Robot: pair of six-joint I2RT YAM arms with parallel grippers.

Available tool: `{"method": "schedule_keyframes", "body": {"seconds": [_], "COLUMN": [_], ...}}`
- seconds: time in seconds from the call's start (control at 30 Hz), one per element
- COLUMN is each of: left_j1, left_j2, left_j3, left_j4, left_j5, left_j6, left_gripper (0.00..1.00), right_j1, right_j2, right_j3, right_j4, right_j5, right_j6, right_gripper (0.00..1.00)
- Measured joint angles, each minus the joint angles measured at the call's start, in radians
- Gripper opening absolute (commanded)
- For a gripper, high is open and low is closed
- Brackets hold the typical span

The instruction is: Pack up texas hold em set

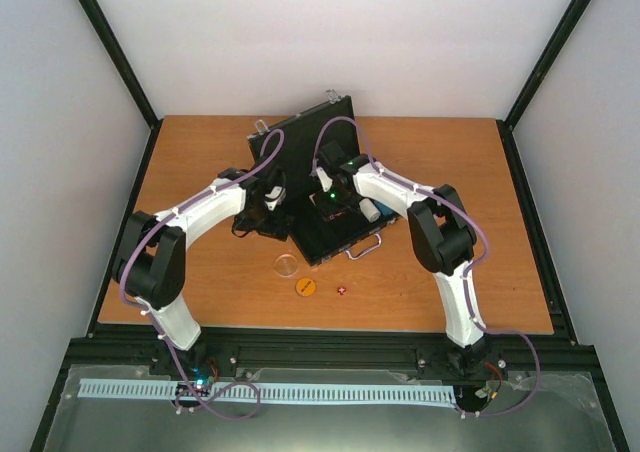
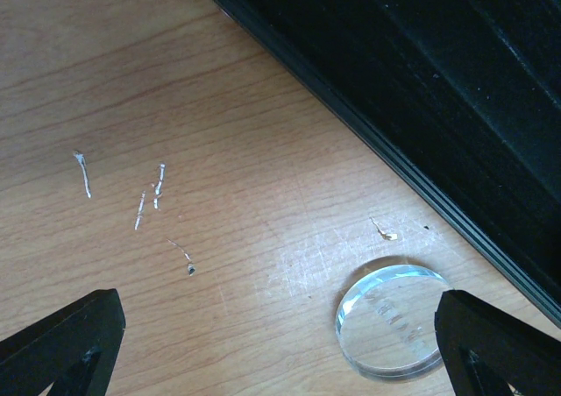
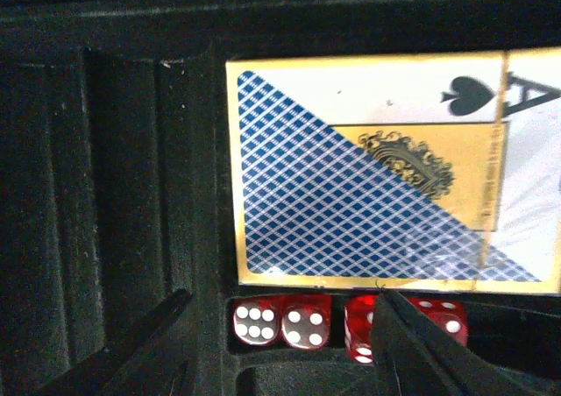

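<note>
Your left tool (image 2: 276, 326) hangs wide open just over the tabletop (image 2: 175, 81). The clear disc (image 2: 392, 319) lies flat between its fingers, nearer the right one and just beside the briefcase (image 2: 421, 72). Your right tool (image 3: 285, 308) stands part open, gripping nothing, above the dice (image 3: 280, 323) slotted below the card box (image 3: 368, 168). You seem to be gathering loose pieces: centre on the disc, then close. An orange disc (image 1: 306, 287) and a loose die (image 1: 343, 290) lie outside.
</note>
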Motion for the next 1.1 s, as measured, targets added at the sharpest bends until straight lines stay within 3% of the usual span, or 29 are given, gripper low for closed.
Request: {"method": "schedule_keyframes", "body": {"seconds": [0.13,0.57,1.1], "left_j1": [0.0,0.0,0.0], "left_j2": [0.0,0.0,0.0], "left_j3": [0.0,0.0,0.0], "left_j4": [0.0,0.0,0.0], "left_j5": [0.0,-0.004,-0.004], "left_j6": [0.0,0.0,0.0], "left_gripper": [1.0,1.0,1.0], "right_j1": [0.0,0.0,0.0], "right_j2": [-0.004,-0.073,-0.059], "right_j3": [0.034,0.028,-0.005], "right_j4": [-0.02,-0.069,-0.073], "right_j5": [0.033,0.211,0.274], "right_j6": [-0.003,0.022,0.015], "right_gripper": [0.58,0.57,0.58]}}
